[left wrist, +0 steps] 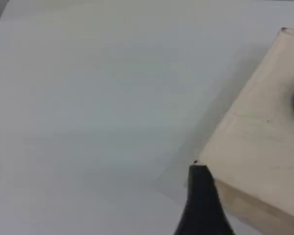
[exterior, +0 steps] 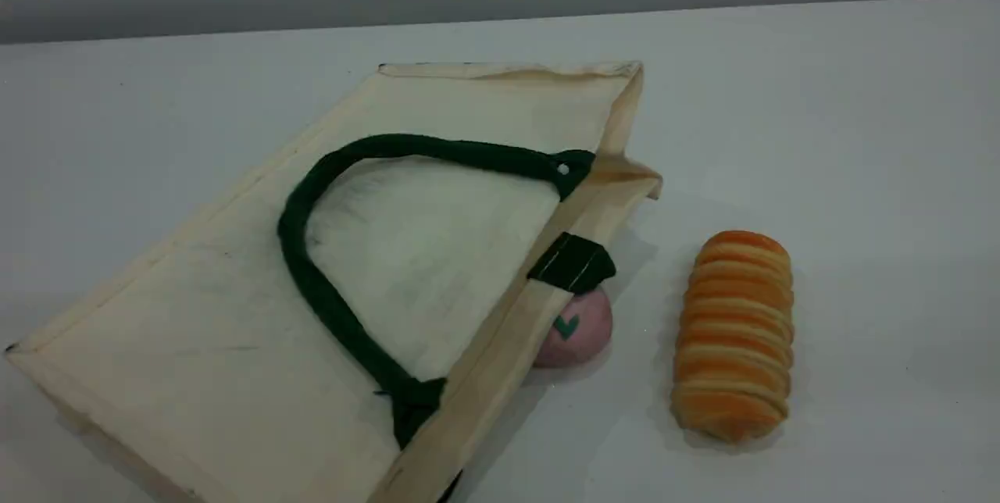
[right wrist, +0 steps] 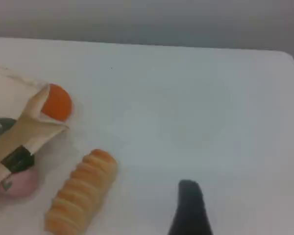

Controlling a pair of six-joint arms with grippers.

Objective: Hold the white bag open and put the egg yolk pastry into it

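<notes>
White bag (exterior: 234, 315) cut off below, half-hiding pink dome (exterior: 578, 329).

I can't find the egg yolk pastry anywhere. The white bag (exterior: 234, 315), left of my right gripper (right wrist: 188, 210), hides part of a pink dome (exterior: 582, 327) and an orange piece (right wrist: 56, 102); the frame edges crop its corners.

Bread roll (exterior: 733, 335) right of white bag (exterior: 234, 315)
</notes>
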